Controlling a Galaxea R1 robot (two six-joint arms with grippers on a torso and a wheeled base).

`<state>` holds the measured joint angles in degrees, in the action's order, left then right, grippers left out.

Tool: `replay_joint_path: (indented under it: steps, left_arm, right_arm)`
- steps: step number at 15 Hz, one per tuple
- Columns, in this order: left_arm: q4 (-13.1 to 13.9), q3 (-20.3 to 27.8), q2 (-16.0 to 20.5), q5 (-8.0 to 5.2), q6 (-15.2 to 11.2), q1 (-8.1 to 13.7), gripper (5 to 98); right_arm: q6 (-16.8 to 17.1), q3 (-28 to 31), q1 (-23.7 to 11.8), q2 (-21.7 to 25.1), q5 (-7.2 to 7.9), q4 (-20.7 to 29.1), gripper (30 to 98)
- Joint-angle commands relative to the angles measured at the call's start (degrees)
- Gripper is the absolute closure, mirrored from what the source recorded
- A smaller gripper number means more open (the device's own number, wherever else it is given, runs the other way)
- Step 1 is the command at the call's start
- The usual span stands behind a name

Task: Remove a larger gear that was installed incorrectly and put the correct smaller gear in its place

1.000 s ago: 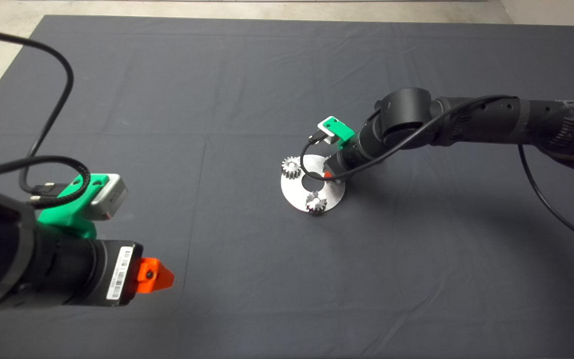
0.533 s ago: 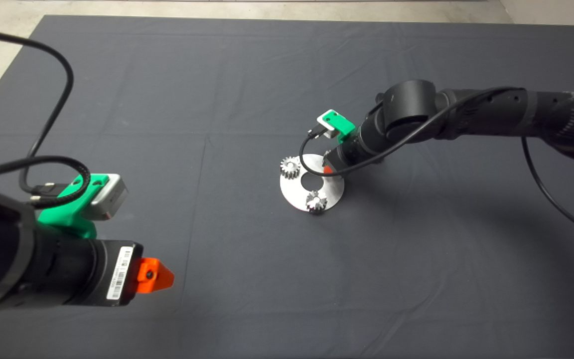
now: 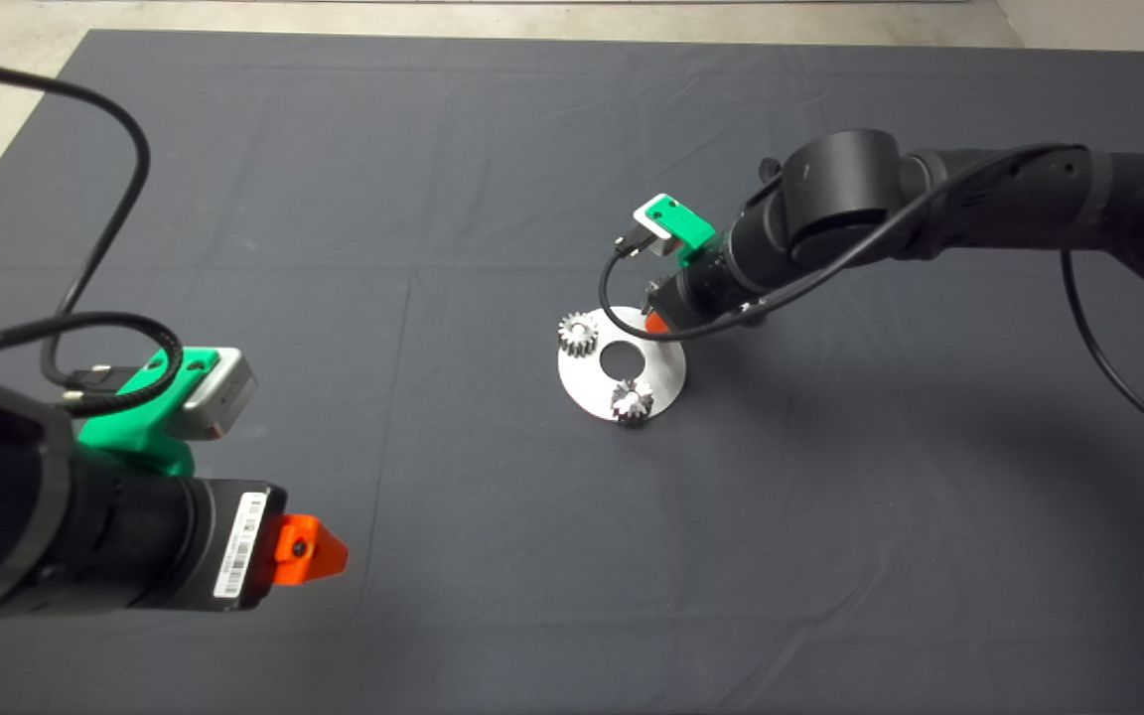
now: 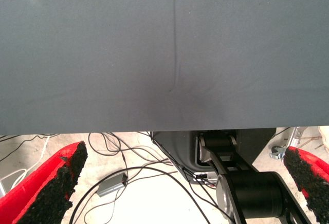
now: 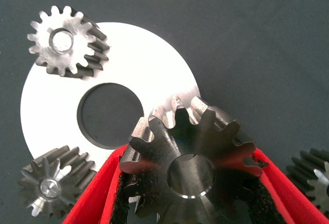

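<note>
The right gripper [image 5: 190, 193] has its two red fingers [image 5: 95, 198] with black pads clamped on the larger gear [image 5: 193, 162], a dark grey steel wheel with flared pointed teeth around a central bore; the pads press its flanks from either side. In the right wrist view the gear overlaps the rim of a flat round silver metal disc [image 5: 154, 75] with a circular hole in its middle, though whether it touches the disc or is held clear of it cannot be told.

Two small grey steel toothed gears sit on that disc. In the head view, taking the disc's [image 3: 666, 372] hole as the dial's centre, the first small gear [image 3: 579, 334] sits at about ten o'clock on the rim and the second small gear [image 3: 632, 401] at about six o'clock; the right gripper [image 3: 659, 320] is at roughly two o'clock, over the disc's edge. In the right wrist view these are the first small gear [image 5: 67, 41] and the second small gear [image 5: 54, 188].

The smaller gear [image 5: 313, 175], another small grey steel toothed wheel with a centre hole, lies on the dark mat [image 3: 334, 199] just off the disc, beside the right gripper's finger.

The left gripper [image 3: 309, 551] is parked at the mat's lower left; its fingers [image 4: 54, 188] are spread wide with nothing between them.
</note>
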<state>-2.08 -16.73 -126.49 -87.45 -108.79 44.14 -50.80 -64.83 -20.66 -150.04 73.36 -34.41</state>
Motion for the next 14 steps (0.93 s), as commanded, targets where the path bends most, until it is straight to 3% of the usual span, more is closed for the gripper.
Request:
replay_joint_path:
  steps: [1,3,9,11,14]
  left_arm:
    - [0.85,0.92,0.05,-2.14,-0.11,0.69,5.8]
    - [0.77,0.92,0.04,-2.2,-0.11,0.69,5.8]
    - [0.77,0.92,-0.12,-2.11,-0.11,0.6,5.8]
    - [0.77,0.92,-0.04,-2.03,-0.11,0.6,5.8]
    - [0.77,0.92,-0.12,-2.03,-0.11,0.6,5.8]
  right_arm:
    - [-0.44,1.01,-2.37,3.22,2.33,-0.45,80.2]
    - [-0.44,3.77,-2.37,6.75,4.07,-0.21,80.3]
    - [-2.3,16.85,-2.46,17.55,5.04,3.38,80.4]
    - [-2.55,18.53,-2.37,18.98,5.04,4.17,80.4]
    - [-2.46,21.13,-2.19,19.21,6.23,5.49,80.4]
